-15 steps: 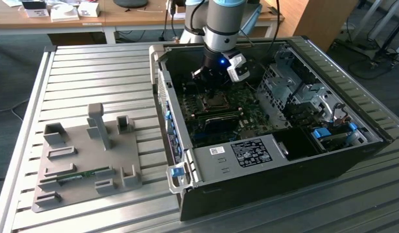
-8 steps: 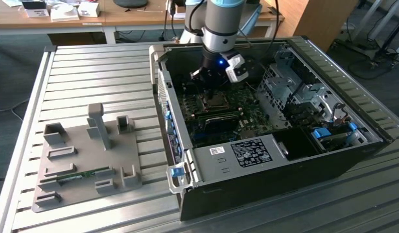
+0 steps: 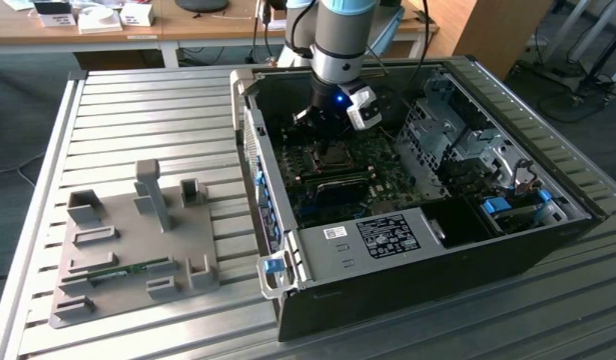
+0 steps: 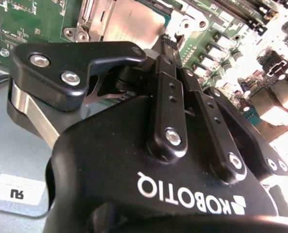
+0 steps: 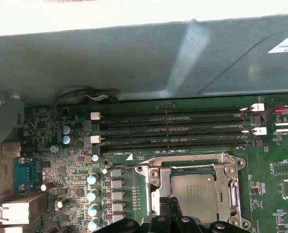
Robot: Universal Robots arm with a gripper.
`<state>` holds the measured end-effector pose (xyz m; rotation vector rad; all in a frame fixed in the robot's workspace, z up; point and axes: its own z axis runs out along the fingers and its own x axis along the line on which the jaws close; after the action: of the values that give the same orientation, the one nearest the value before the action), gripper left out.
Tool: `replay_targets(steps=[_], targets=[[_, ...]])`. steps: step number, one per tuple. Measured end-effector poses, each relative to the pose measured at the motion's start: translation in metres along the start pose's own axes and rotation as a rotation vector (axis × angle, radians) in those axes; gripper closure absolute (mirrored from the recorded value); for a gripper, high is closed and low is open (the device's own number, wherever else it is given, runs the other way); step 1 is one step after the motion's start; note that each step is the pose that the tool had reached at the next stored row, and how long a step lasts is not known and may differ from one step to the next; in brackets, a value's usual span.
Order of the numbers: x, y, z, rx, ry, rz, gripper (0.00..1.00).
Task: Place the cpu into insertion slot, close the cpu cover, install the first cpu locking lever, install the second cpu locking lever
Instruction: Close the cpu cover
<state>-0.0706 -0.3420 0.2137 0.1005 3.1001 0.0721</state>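
Silvery cpu (image 5: 195,193) sits in insertion slot (image 3: 319,154), cpu cover (image 5: 154,191) down; pincer (image 4: 169,42) tips together, holding nothing, at slot's left side in exterior view. White label (image 5: 284,44) on pc case (image 3: 408,277); slatted metal counter (image 3: 137,112).

Soft, even room light brightens the ribbed silver metal counter (image 3: 137,112) in the exterior view, while the open black computer case (image 3: 438,289) holds deep shadow. In the second wrist view glare bleaches the dark green motherboard (image 4: 241,73). In the first wrist view the flat silvery-grey square cpu (image 5: 195,194) shows a dull sheen.
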Motion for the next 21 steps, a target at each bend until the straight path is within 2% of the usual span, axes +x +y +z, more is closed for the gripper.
replay_targets(steps=[11, 15, 21], targets=[[0.0004, -0.0001, 0.0026, -0.0001, -0.0001, 0.0, 0.89], [0.0033, -0.0003, 0.003, -0.0003, -0.0006, 0.0, 0.89], [0.0038, -0.0004, 0.0041, -0.0002, -0.0004, -0.003, 0.89]])
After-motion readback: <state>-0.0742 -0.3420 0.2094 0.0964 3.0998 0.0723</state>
